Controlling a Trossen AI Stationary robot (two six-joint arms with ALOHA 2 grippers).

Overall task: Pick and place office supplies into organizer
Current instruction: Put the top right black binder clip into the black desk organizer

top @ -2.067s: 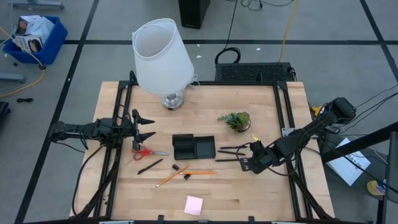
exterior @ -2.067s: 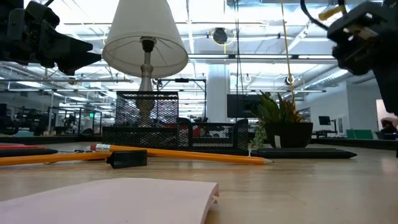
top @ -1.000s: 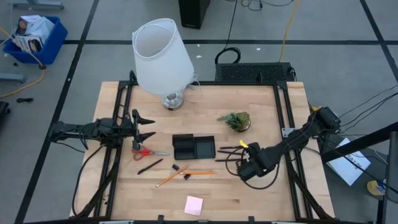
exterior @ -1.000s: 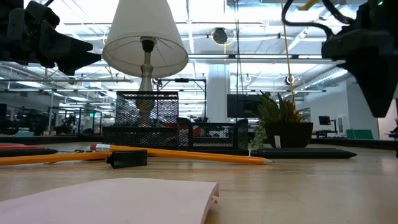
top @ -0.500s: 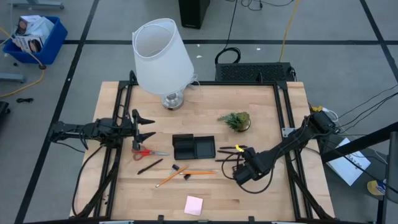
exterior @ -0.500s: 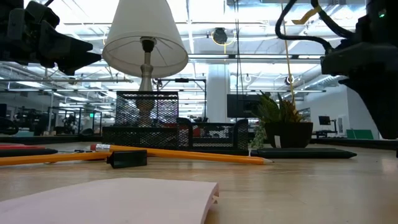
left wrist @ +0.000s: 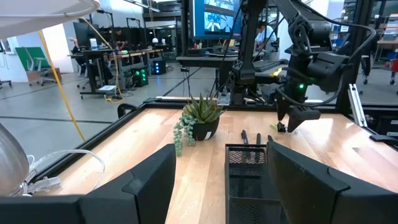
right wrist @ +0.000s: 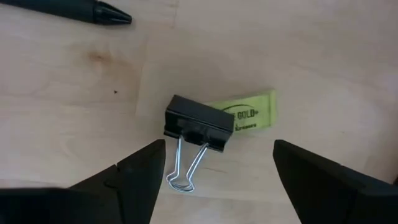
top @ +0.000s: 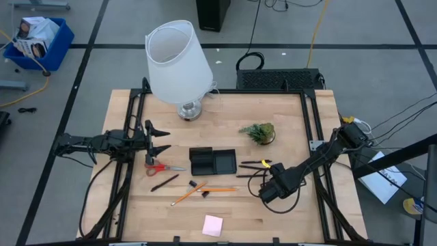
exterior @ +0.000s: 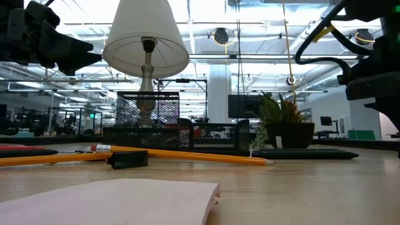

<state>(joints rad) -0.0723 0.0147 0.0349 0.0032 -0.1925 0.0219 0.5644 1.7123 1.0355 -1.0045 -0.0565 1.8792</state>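
Right now a black binder clip [right wrist: 199, 132] lies on the table [top: 287, 225] against a yellow eraser [right wrist: 249, 112], right of the organizer [top: 212, 162] — right gripper [right wrist: 214, 177] hovering above, fingers spread. Left gripper [top: 162, 139] waits, spread, above the scissors [top: 159, 167]. Closing off-centre could skid the clip — or catch the eraser too.

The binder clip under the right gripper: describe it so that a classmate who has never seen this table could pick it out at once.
Start at the organizer in the middle of the table and look to its right, where black pens lie. The open right gripper hangs just over the binder clip there. It is a small black clip with silver wire handles, lying partly on a yellow eraser.
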